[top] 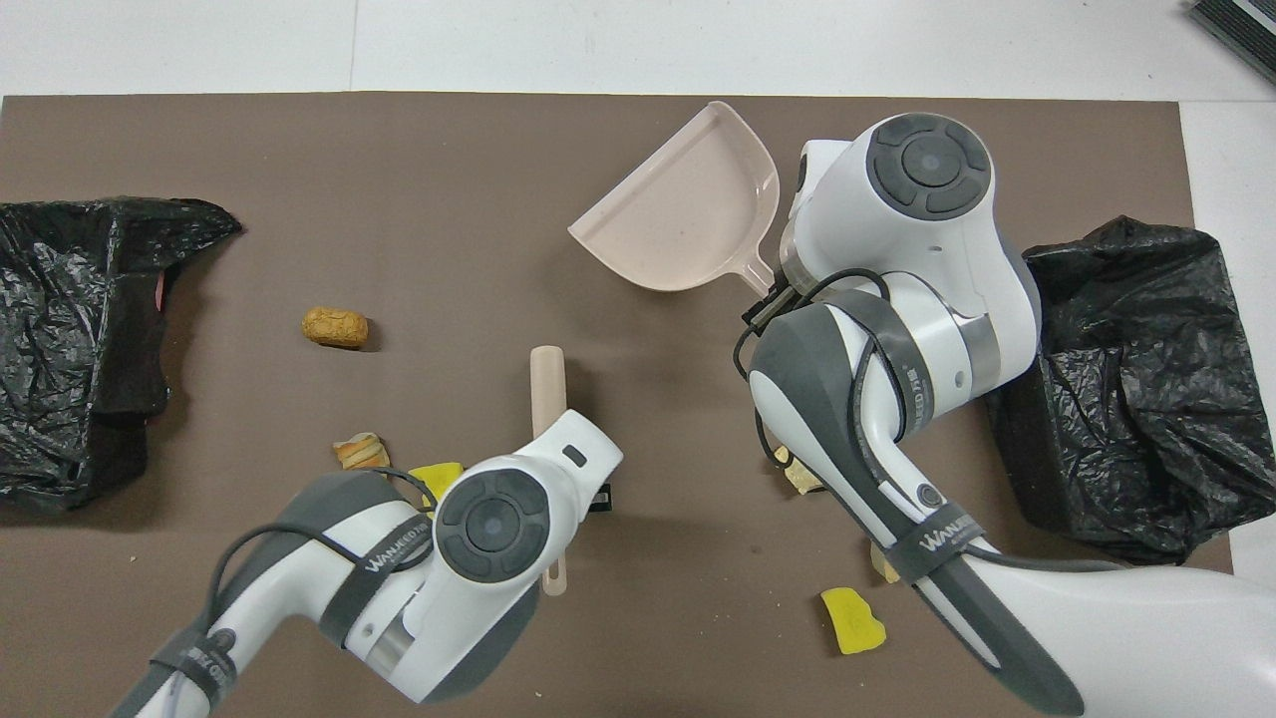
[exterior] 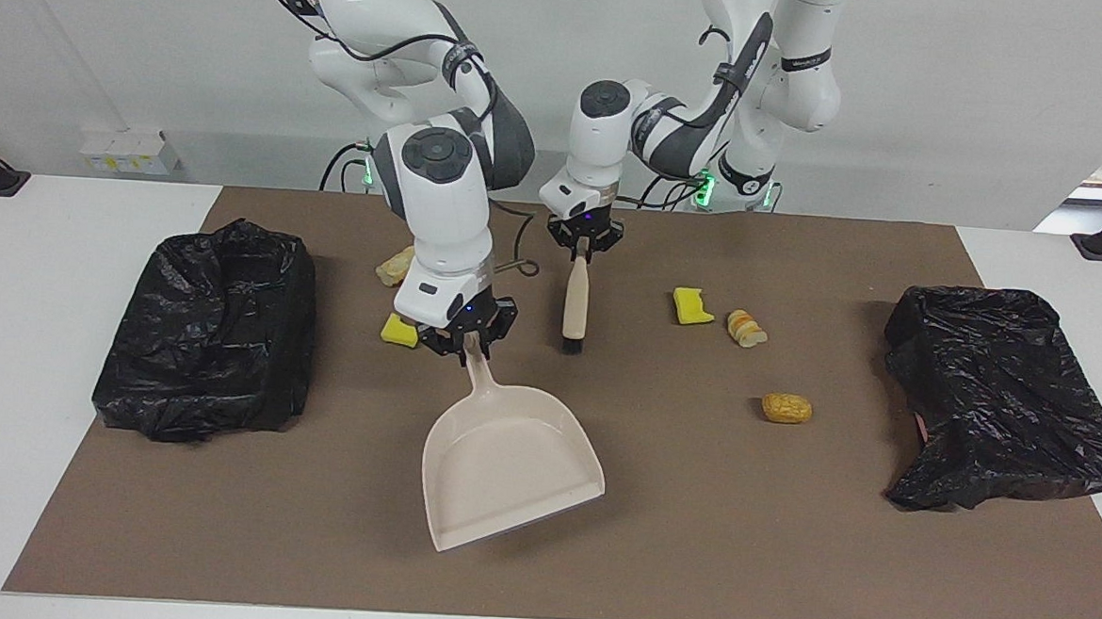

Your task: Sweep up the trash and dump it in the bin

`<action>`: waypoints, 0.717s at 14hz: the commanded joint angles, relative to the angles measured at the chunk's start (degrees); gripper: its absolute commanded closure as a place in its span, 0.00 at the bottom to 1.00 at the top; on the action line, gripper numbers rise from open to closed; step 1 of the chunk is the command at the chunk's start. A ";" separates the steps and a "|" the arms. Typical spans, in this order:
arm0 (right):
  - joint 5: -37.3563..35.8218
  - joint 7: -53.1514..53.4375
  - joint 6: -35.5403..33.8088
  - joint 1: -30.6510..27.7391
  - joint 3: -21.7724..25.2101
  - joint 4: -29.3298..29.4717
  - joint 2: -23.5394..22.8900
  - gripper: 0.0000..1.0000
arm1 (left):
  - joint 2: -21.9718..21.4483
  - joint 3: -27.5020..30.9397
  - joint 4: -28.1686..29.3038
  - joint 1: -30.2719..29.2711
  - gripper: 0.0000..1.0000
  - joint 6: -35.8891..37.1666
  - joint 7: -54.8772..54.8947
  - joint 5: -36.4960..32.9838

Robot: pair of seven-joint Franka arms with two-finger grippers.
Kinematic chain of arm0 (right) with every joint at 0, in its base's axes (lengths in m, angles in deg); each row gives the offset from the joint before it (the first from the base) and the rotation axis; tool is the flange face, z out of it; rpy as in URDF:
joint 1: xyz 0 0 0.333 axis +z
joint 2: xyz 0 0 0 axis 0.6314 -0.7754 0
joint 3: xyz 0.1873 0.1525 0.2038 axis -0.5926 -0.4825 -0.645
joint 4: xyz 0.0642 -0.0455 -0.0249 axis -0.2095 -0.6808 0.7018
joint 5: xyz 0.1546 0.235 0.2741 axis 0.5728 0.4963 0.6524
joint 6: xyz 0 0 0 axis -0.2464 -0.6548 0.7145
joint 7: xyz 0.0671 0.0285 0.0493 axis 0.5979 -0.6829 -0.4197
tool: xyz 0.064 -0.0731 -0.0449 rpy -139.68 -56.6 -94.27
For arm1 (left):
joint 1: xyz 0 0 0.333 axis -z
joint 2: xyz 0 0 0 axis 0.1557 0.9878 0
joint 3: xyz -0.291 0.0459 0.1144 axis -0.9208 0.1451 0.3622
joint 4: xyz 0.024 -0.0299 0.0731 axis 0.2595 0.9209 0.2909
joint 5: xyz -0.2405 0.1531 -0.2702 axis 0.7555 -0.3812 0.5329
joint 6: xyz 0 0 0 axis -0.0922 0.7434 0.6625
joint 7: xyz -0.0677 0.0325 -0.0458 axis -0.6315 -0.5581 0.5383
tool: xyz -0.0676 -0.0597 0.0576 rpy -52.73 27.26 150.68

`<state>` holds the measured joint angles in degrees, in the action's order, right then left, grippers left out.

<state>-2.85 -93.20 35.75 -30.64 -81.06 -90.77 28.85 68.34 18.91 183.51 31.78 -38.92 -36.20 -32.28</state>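
- Crumpled black plastic-lined bin (exterior: 206, 329) at the right arm's end of the white desk (exterior: 63, 256): mouth up, no trash seen in it (interior dark).
- Near trash group, between that bin and the dustpan: a bright yellow sponge chunk (exterior: 397, 331) and a beige crumpled lump (exterior: 391, 266) lie on the brown mat (exterior: 312, 542). The right arm hides others of the group.
- Right jaws: pinched shut on the handle of the pale pink plastic dustpan (exterior: 505, 463). The pan is tilted, mouth turned away from the robots. I cannot tell whether its lip rests on the mat.
- Left jaws: pressed together on the handle of the cream-handled hand brush (exterior: 574, 297), which is held roughly level, bristles down, close over the mat.
- Far trash group, toward the left arm's end: a yellow sponge wedge (exterior: 693, 306), a striped beige-and-orange lump (exterior: 746, 327) and an orange-brown oval lump (exterior: 786, 408), all unswept.
- Second black plastic-lined bin (exterior: 1008, 400) at the left arm's end.
- Judgement: tools are in hand and sweeping has not begun. Next, the pan lip must sit flat beside a lump (mouth facing it) and the brush must draw the lump in.
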 commanded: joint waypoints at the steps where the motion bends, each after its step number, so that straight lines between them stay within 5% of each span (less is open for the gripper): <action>1: -0.62 -5.38 -3.09 0.27 -0.48 -1.37 2.09 1.00 | -0.19 -0.63 -3.22 -5.65 1.00 5.01 0.06 -3.17; 5: -0.88 -27.58 -3.73 -0.61 -0.40 -4.62 4.01 1.00 | -1.07 -0.63 -5.77 -8.13 1.00 17.48 -4.40 -3.54; 10: -3.52 -42.91 -1.52 1.33 -0.40 -7.44 4.81 1.00 | -1.16 -0.54 -7.36 -15.84 1.00 24.09 -8.20 -4.94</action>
<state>-4.97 -132.36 32.82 -29.77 -81.24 -95.52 31.48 67.76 19.06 176.68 19.51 -17.42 -42.85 -35.57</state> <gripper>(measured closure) 0.687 0.744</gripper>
